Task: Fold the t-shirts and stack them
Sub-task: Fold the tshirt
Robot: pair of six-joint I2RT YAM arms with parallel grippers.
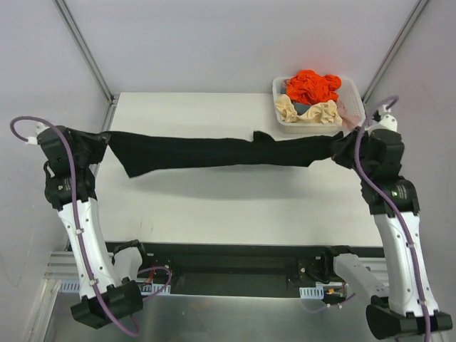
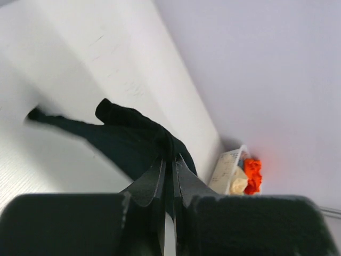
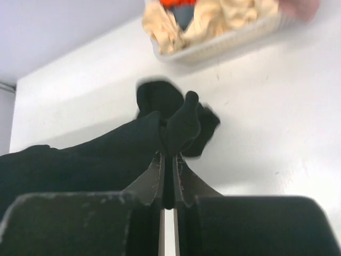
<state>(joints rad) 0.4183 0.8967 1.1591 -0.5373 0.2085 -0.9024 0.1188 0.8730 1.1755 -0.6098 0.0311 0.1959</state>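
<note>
left gripper (image 1: 102, 147): fingers are clamped tight on one end of the black t-shirt (image 1: 214, 152) at the bench's left edge | black t-shirt: is held stretched in a narrow band across the white bench (image 1: 228, 206) | right gripper (image 1: 348, 151): fingers are pinched closed on the other end by the right edge | white basket (image 1: 355, 101): is set at the far right corner, filled with orange garments (image 1: 312, 86) and beige garments (image 1: 322, 112)

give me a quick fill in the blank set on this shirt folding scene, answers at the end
1. The shirt stretched between the left gripper and the right gripper is ____ in colour.
2. Both grippers are ____ on it.
3. The basket stands at the far ____ corner of the table.
4. The garment heaped highest in the basket is ____ in colour.
Missing words: black; shut; right; orange.
</note>
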